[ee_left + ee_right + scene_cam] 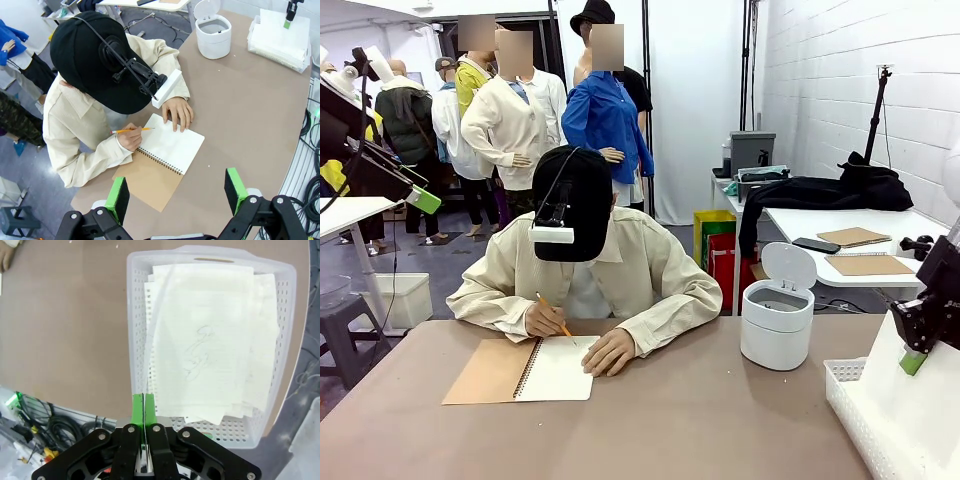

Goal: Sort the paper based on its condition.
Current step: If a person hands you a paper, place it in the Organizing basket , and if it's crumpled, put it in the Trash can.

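Directly beneath the right pincer [144,407], the paper [212,340] lies as a loose stack of white sheets in the white slotted basket [137,315], the top sheet faintly scribbled. Beyond the left pincer [176,192], whose green pads stand well apart over the brown worktop [250,115], a person's hand [131,137] holds a pencil [132,130] on an open spiral notebook [172,147], with a white lidded bin [213,35] farther off. That right pincer hangs with its pads pressed together on a white sheet of paper.
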`<state>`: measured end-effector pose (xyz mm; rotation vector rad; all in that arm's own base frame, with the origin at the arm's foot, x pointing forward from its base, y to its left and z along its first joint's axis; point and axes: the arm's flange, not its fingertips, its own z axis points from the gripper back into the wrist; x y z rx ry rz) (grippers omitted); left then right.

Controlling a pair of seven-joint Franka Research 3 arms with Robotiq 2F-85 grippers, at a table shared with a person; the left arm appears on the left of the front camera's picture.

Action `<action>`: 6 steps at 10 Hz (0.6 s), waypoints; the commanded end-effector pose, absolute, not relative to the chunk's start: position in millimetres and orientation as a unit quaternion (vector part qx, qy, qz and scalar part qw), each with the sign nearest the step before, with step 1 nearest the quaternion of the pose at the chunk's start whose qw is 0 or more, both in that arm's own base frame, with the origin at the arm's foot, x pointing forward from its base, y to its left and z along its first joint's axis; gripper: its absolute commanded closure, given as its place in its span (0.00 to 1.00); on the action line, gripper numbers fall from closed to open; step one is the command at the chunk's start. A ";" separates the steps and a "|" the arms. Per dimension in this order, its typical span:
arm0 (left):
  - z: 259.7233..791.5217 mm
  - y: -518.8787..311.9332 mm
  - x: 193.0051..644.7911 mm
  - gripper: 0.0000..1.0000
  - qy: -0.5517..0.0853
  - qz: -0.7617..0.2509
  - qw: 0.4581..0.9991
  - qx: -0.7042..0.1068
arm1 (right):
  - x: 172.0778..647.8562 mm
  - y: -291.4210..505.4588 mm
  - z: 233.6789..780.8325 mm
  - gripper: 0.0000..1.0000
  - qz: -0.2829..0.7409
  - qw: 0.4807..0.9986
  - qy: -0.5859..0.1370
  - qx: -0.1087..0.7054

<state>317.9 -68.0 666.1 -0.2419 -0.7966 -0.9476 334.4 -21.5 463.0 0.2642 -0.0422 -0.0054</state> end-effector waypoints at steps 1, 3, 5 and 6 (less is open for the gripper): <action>666.3 -67.1 318.2 0.00 -0.373 -0.443 0.807 -0.115 | 280.8 -17.2 388.2 1.00 -0.011 0.992 -0.031 0.125; 666.3 -67.1 318.2 0.00 -0.373 -0.443 0.807 -0.115 | 271.2 -20.5 364.5 1.00 -0.017 0.991 -0.035 0.131; 666.3 -67.1 318.2 0.00 -0.373 -0.443 0.807 -0.115 | 268.7 -20.7 345.6 1.00 -0.020 0.990 -0.032 0.137; 666.3 -67.1 318.2 0.00 -0.373 -0.443 0.807 -0.115 | 264.5 -19.0 337.6 1.00 -0.018 0.989 -0.027 0.143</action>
